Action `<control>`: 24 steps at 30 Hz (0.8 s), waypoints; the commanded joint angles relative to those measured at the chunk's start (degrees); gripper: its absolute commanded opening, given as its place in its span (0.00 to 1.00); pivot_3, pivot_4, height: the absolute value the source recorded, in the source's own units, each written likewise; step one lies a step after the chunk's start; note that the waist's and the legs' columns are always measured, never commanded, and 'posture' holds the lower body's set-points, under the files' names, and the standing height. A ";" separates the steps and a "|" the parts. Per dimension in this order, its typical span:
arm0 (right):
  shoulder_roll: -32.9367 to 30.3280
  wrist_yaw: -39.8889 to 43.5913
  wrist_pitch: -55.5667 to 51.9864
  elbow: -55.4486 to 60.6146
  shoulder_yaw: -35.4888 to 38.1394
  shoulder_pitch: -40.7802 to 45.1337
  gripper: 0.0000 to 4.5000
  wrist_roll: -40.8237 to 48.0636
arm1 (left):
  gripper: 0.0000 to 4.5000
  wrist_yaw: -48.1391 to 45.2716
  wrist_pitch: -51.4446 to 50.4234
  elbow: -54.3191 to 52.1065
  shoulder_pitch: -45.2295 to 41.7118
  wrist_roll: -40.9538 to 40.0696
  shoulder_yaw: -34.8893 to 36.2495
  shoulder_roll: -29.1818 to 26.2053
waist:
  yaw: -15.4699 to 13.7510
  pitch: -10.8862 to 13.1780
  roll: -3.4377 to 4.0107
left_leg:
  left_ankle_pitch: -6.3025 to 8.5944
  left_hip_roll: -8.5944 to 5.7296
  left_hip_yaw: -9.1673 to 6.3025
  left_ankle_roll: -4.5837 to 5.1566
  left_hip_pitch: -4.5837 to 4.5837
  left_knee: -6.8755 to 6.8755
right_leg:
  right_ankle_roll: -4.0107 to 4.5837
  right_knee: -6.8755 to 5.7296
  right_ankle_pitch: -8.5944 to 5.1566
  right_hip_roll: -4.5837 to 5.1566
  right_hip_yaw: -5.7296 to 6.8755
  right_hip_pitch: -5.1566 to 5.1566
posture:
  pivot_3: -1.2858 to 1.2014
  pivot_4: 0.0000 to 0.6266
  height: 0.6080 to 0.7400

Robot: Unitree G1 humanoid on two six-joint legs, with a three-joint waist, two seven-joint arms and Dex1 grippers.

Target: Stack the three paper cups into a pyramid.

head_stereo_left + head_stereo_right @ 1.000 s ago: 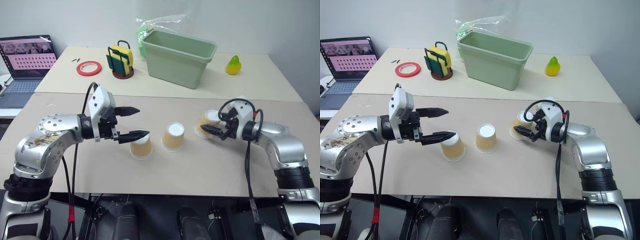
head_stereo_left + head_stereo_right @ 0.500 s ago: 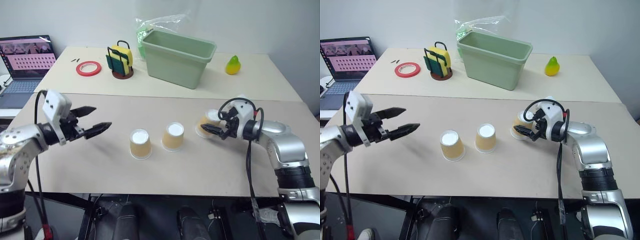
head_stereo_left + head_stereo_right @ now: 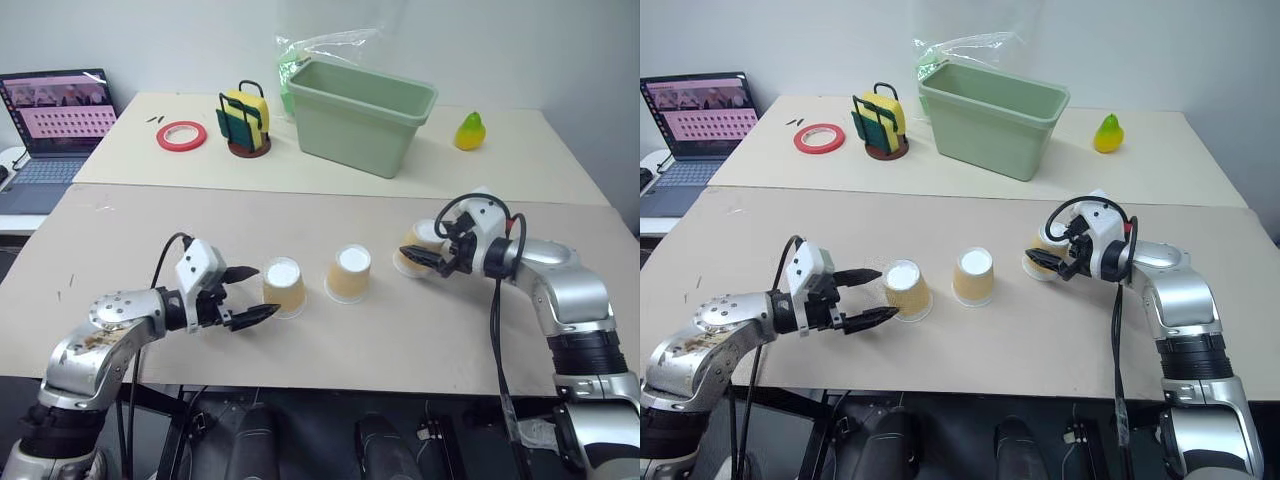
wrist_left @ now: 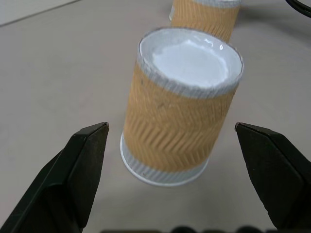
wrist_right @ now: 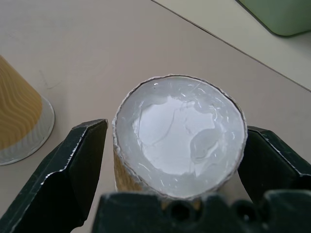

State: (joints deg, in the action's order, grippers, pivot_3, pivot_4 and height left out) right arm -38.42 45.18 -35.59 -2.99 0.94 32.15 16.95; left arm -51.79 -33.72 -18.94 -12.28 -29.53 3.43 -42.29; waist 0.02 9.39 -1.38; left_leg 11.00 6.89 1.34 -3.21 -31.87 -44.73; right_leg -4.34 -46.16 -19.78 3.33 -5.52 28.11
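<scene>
Left gripper [image 3: 250,295] open, nearest cup [image 3: 283,286] upside down on the desk [image 3: 150,230] just ahead. Right gripper [image 3: 418,259] open, straddling third cup [image 3: 418,240]. Middle cup [image 3: 349,273] between them.

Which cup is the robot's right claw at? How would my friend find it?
Start at the big green tub at the back, then come forward to the near table, where three brown paper cups stand upside down in a row. It is the right cup, at the far right end. It alone sits between the open black fingers of the right gripper.
</scene>
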 commanded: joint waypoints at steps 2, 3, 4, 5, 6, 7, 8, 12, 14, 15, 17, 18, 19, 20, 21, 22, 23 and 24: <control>-0.99 -1.54 -1.07 5.92 3.74 -2.54 1.00 1.43 | 0.99 -1.52 2.17 2.21 -3.05 0.75 -0.97 0.40 | 0.04 0.00 0.00 | 0.00 0.00 0.00 0.00 0.00 0.00 | 0.00 0.00 0.00 0.00 0.00 -0.01 | 0.52 0.24 0.36; -1.01 -1.84 -1.30 6.73 4.19 -3.34 1.00 1.57 | 0.99 -1.89 2.68 2.99 -3.71 1.11 -1.32 0.43 | 0.03 0.00 0.00 | 0.00 0.00 0.00 0.00 0.00 0.00 | 0.00 0.00 0.00 0.00 0.00 -0.01 | 0.52 0.24 0.36; -0.96 -2.04 -1.49 7.28 4.45 -3.82 1.00 1.61 | 0.99 -2.16 3.07 3.53 -4.12 1.32 -1.55 0.43 | -0.03 0.00 0.00 | 0.00 0.00 0.00 0.00 0.00 0.00 | 0.00 0.00 0.00 0.00 0.00 0.00 | 0.52 0.24 0.36; -0.84 -2.30 -1.68 7.56 4.62 -4.00 1.00 1.57 | 0.99 -2.36 3.26 3.86 -4.50 1.41 -1.83 0.47 | -0.03 0.00 0.00 | 0.00 0.00 0.00 0.00 0.00 0.00 | 0.00 0.00 0.00 0.00 0.01 -0.01 | 0.52 0.24 0.36; -0.75 -2.51 -1.84 7.78 4.73 -4.09 1.00 1.56 | 0.99 -2.54 3.36 4.07 -4.81 1.42 -2.04 0.55 | -0.02 0.00 0.00 | 0.00 0.00 0.00 0.00 0.00 -0.01 | -0.01 0.00 0.00 0.00 0.00 -0.01 | 0.52 0.24 0.36; -0.71 -2.67 -2.00 7.99 4.86 -4.12 1.00 1.61 | 0.99 -2.82 3.44 4.23 -5.10 1.49 -2.34 0.58 | -0.01 0.00 0.00 | 0.00 0.00 0.00 0.00 0.00 -0.02 | -0.01 0.00 0.00 0.00 -0.01 -0.01 | 0.52 0.24 0.36; -0.67 -2.79 -2.13 8.17 4.98 -4.10 1.00 1.70 | 0.99 -3.17 3.51 4.37 -5.29 1.57 -2.64 0.52 | 0.01 0.00 0.00 | 0.00 0.00 0.00 0.00 0.00 -0.02 | -0.01 0.00 0.00 0.00 0.00 -0.01 | 0.52 0.24 0.36; -0.59 -3.01 -2.24 8.18 5.11 -3.80 1.00 1.64 | 0.99 -4.21 4.01 4.92 -5.59 2.05 -3.24 0.02 | 0.07 0.00 0.00 | 0.00 0.00 0.00 0.00 0.00 0.00 | 0.00 0.00 0.00 0.00 0.00 -0.01 | 0.52 0.24 0.36; -0.56 -3.07 -2.13 7.99 5.03 -3.66 1.00 1.57 | 0.99 -5.01 4.33 5.18 -5.66 2.46 -3.39 -0.50 | 0.10 0.00 0.00 | 0.00 0.00 0.00 0.00 0.00 0.00 | -0.01 0.00 0.00 0.00 -0.01 -0.01 | 0.52 0.24 0.36; -0.54 -3.08 -2.08 7.90 5.00 -3.61 1.00 1.56 | 0.99 -5.27 4.49 5.34 -5.69 2.63 -3.40 -0.63 | 0.11 0.00 0.00 | 0.00 0.00 0.00 0.00 0.00 -0.01 | 0.00 0.00 0.00 0.00 0.00 -0.01 | 0.52 0.24 0.36; -0.49 -3.04 -1.89 7.59 4.79 -3.41 1.00 1.41 | 0.99 -5.89 4.96 5.98 -6.03 3.22 -3.62 -0.77 | 0.12 0.00 0.00 | 0.00 0.00 0.00 0.00 0.00 0.00 | 0.00 0.00 0.00 0.00 0.00 -0.01 | 0.52 0.24 0.36; -0.45 -3.02 -1.82 7.47 4.73 -3.33 1.00 1.38 | 0.99 -6.16 5.42 6.42 -6.31 3.74 -3.97 -0.77 | 0.12 0.00 0.00 | 0.00 0.00 0.00 0.00 0.00 -0.01 | -0.01 0.00 0.00 0.00 0.00 -0.01 | 0.52 0.24 0.36; -0.40 -3.02 -1.77 7.41 4.70 -3.28 1.00 1.38 | 0.99 -6.35 5.78 6.83 -6.56 4.14 -4.26 -0.67 | 0.12 0.00 0.00 | 0.00 0.00 0.00 0.00 0.00 -0.01 | -0.01 0.00 0.00 0.00 0.00 -0.01 | 0.52 0.24 0.36; -0.38 -3.02 -1.73 7.37 4.69 -3.26 1.00 1.37 | 0.99 -6.46 6.01 7.18 -6.83 4.40 -4.53 -0.47 | 0.12 0.00 0.00 | 0.00 0.00 0.00 0.00 0.00 -0.01 | -0.01 0.00 0.00 0.00 -0.01 -0.01 | 0.52 0.24 0.36; -0.37 -3.02 -1.72 7.35 4.69 -3.24 1.00 1.36 | 0.99 -6.55 6.16 7.45 -7.01 4.56 -4.69 -0.31 | 0.10 0.00 0.00 | 0.00 0.00 0.00 0.00 0.00 -0.01 | -0.01 0.00 0.00 0.00 0.00 -0.01 | 0.52 0.24 0.36; -0.37 -3.01 -1.70 7.27 4.69 -3.17 1.00 1.35 | 0.99 -6.64 6.53 7.95 -7.42 4.88 -5.19 0.08 | 0.10 0.00 0.00 | 0.00 0.00 0.00 0.00 0.00 -0.01 | -0.01 0.00 0.00 0.00 -0.01 -0.01 | 0.52 0.24 0.36; -0.38 -3.00 -1.69 7.20 4.69 -3.12 1.00 1.34 | 0.99 -6.73 6.80 8.29 -7.70 5.15 -5.54 0.36 | 0.08 0.00 0.00 | 0.00 0.00 0.00 0.00 0.00 -0.01 | -0.01 0.00 -0.01 0.00 0.00 -0.01 | 0.52 0.24 0.36; -0.40 -2.97 -1.70 7.15 4.70 -3.05 1.00 1.34 | 0.99 -6.87 7.29 8.81 -8.14 5.65 -6.16 0.82 | 0.04 0.00 0.00 | 0.00 0.00 0.00 0.00 0.00 -0.01 | -0.01 0.00 -0.01 0.00 0.00 -0.01 | 0.52 0.24 0.36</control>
State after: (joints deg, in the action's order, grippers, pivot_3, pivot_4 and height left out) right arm -38.56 42.48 -37.80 3.11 3.75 27.92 17.29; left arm -58.15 -28.34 -9.96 -18.98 -24.48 -2.06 -42.05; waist 0.06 9.39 -1.38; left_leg 11.00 6.89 1.34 -3.20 -31.87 -44.74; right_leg -4.35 -46.16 -19.79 3.33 -5.52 28.10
